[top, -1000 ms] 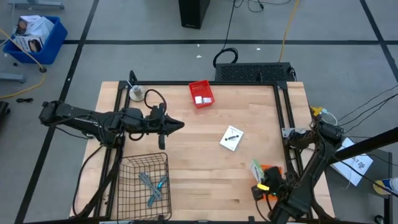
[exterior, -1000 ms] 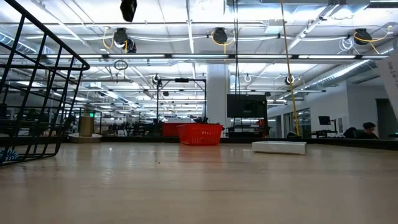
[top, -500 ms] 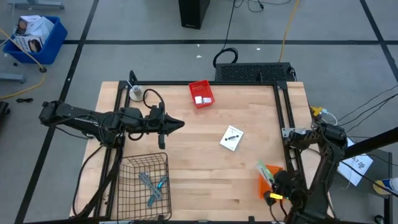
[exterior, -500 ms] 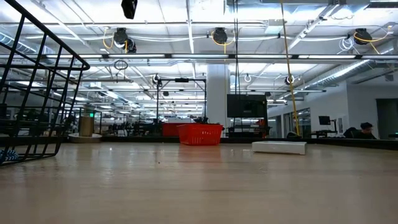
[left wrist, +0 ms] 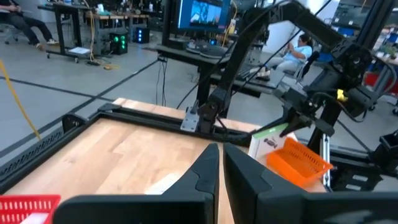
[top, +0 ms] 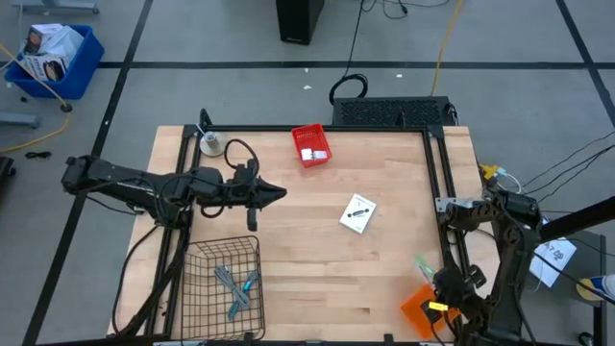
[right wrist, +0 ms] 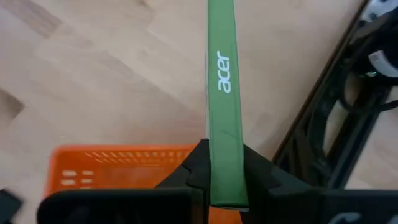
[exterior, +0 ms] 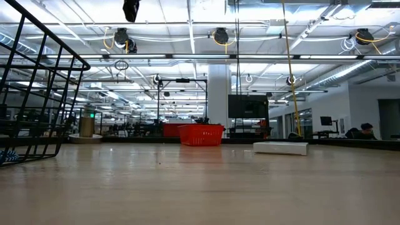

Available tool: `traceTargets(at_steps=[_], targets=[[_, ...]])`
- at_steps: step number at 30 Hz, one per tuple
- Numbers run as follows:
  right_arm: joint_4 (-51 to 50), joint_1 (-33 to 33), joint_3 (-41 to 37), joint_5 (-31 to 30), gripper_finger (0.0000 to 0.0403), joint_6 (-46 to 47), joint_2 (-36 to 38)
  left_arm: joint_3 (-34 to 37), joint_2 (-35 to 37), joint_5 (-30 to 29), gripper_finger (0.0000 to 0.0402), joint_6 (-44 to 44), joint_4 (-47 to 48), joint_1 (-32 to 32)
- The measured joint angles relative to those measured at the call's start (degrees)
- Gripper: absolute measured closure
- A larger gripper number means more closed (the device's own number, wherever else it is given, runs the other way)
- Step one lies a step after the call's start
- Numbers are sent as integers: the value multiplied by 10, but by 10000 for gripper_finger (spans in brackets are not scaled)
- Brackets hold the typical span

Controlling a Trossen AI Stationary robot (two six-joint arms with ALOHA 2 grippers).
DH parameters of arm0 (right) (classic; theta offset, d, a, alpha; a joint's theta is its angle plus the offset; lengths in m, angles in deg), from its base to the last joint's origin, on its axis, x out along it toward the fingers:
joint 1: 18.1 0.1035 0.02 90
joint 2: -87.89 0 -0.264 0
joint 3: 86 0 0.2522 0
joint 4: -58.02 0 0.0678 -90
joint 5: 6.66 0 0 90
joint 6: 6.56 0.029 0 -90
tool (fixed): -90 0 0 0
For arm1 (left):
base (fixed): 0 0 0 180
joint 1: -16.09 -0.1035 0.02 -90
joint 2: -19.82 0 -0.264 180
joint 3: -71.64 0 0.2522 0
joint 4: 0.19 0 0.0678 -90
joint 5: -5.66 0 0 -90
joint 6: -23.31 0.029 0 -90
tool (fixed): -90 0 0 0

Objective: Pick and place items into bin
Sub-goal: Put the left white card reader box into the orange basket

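Note:
My right gripper [top: 429, 284] is at the table's near right corner, shut on a flat white packet with a green "acer" edge [right wrist: 222, 74], also seen in the left wrist view [left wrist: 268, 133]. An orange bin [top: 423, 310] shows right under that gripper. What bears the bin cannot be told. My left gripper [top: 277, 192] hovers shut over the left middle of the table. A second white printed packet [top: 357, 212] lies flat at the table's middle. A red bin [top: 310, 145] at the far edge holds tiny white blocks. A wire basket [top: 223, 279] holds a teal-handled tool and a grey tool. My right gripper pinches the acer packet by its thin green edge [right wrist: 222, 134] between the two fingers. The fingers lie along the packet, which sticks out well past the fingertips. The packet is tilted and held off the table, above the orange bin [right wrist: 118, 168].
A round silver disc [top: 209, 144] sits at the far left corner. Black frame rails run along the table's left and right sides [top: 439, 192]. Bare wood lies between the basket, the flat packet and the orange bin.
My right gripper has moved toward the table's near right corner, carrying the acer packet with it. The orange bin has shifted the same way, staying under the gripper. The left arm has kept still.

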Motion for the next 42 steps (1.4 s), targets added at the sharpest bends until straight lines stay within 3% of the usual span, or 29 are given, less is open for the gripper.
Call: traceTargets(at_steps=[6,15,18,21,27,33,42], targets=[[0,-4,-5,8,369,-31,2,1,-13,0,376,-1,-4,0],[0,6,-5,-59,369,-184,53,0,-35,0,376,6,-36,-8],[24,18,-5,-18,369,-240,78,0,-35,-1,376,8,-40,-8],[53,35,-5,29,369,-228,101,0,-38,0,376,8,-36,-14],[151,68,-5,24,369,-204,132,0,-37,0,376,23,-24,-29],[162,75,-5,16,369,-237,133,0,-37,1,376,-19,-24,-46],[279,75,-57,89,369,-255,133,0,-37,1,376,-29,-25,-50]])
